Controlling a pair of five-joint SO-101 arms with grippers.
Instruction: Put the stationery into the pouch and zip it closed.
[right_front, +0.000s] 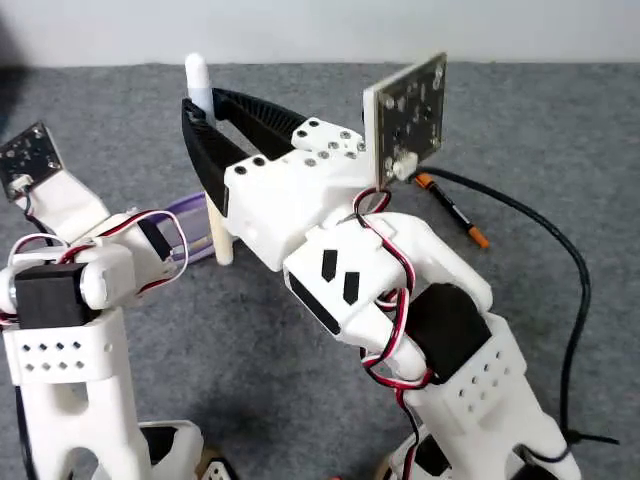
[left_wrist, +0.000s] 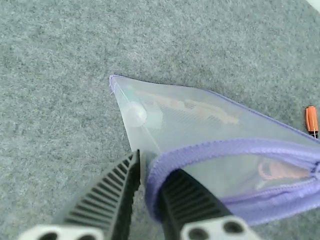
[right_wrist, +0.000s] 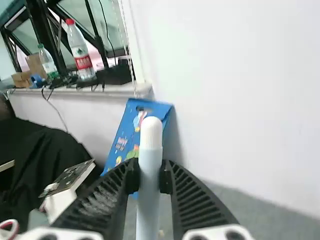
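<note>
Grey mat (left_wrist: 60, 60), stationery (left_wrist: 277, 171) inside pouch (left_wrist: 240, 131).

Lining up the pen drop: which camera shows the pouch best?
The left wrist view: the pouch lies close, its clear side and purple zipper plain, the left gripper pinching its edge. The high view gives a purple sliver behind the left arm. The right wrist view faces the wall past the right gripper's white pen.

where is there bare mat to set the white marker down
Bare grey mat lies on the far side, between the clear purple-zipped pouch in the left gripper and the wall, and beyond the black cable and orange-capped black pen. Crowded where the right gripper holds the white cylindrical marker upright by the pouch.
</note>
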